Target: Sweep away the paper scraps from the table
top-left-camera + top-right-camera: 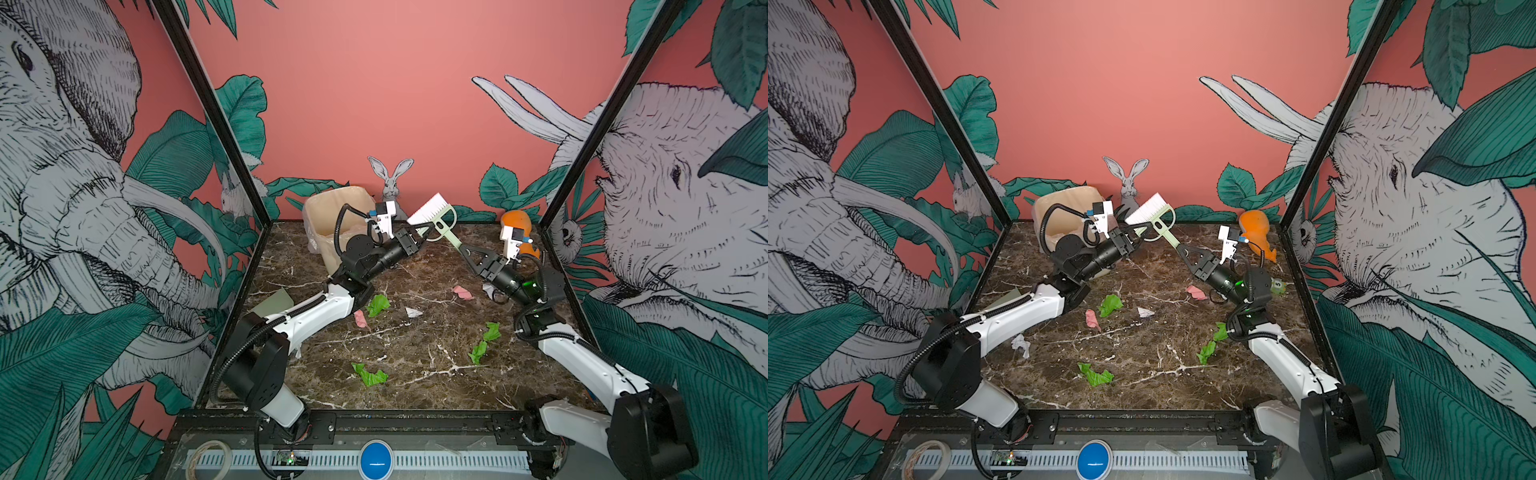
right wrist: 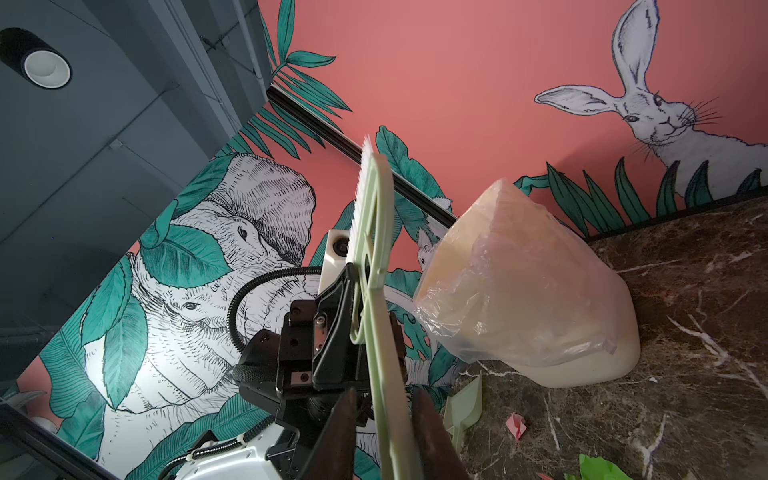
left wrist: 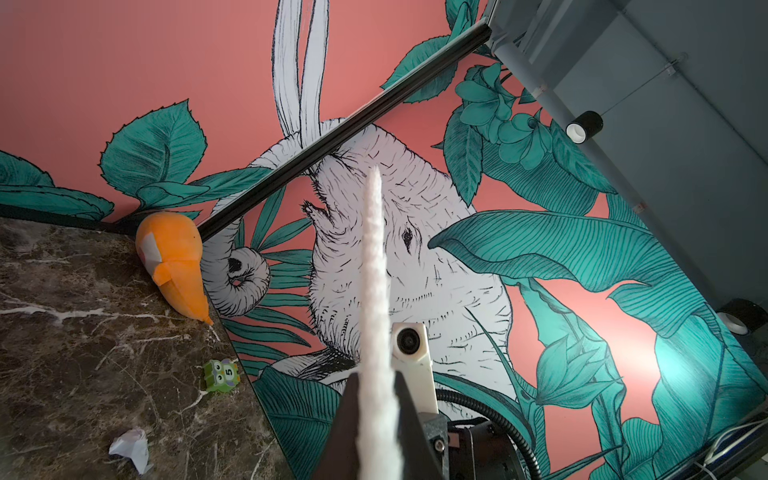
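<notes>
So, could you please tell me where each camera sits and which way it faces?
Both top views: high at the front, looking down over the dark brown marbled table; left arm and right arm show.
Left wrist: behind the left gripper, shut on the pale green plastic hand brush; faces the orange carrot-shaped toy.
Right wrist: behind the right gripper, astride the brush handle; faces the beige lined bin.
Shared: both wrist views show the brush.

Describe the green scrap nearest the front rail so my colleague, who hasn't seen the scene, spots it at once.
Start at the dark marble table and go to its black front rail. Closest to that rail, slightly left of the middle, lies a crumpled bright green scrap. It lies alone there; the other green scraps sit farther back.
</notes>
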`<action>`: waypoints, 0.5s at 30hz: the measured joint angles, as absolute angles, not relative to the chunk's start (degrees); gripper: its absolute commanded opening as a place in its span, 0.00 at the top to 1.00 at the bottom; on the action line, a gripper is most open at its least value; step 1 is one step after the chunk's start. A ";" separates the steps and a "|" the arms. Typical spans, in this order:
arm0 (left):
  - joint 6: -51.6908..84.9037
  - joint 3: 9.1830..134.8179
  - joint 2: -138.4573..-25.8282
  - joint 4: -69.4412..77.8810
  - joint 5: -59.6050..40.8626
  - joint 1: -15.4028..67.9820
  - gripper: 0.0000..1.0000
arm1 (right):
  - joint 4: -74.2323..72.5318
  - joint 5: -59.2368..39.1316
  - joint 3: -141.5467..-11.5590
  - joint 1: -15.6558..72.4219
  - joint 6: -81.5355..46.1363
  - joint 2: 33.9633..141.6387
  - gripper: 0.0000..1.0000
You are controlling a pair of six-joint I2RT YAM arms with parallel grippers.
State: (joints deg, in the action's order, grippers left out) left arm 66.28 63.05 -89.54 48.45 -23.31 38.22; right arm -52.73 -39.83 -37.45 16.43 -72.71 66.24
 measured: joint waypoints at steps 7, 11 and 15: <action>66.24 63.72 -89.56 47.40 -23.57 38.22 1.00 | -51.90 -39.83 -37.45 16.38 -72.62 66.22 0.84; 66.24 63.72 -89.56 46.85 -23.79 38.22 1.00 | -51.72 -39.83 -37.45 16.38 -72.64 66.22 0.87; 66.24 63.72 -89.56 46.48 -23.83 38.22 1.00 | -51.62 -39.83 -37.45 16.34 -72.64 66.08 0.92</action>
State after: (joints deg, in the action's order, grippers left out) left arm 66.24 63.72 -89.56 46.48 -23.83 38.22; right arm -51.62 -39.83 -37.45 16.34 -72.64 66.08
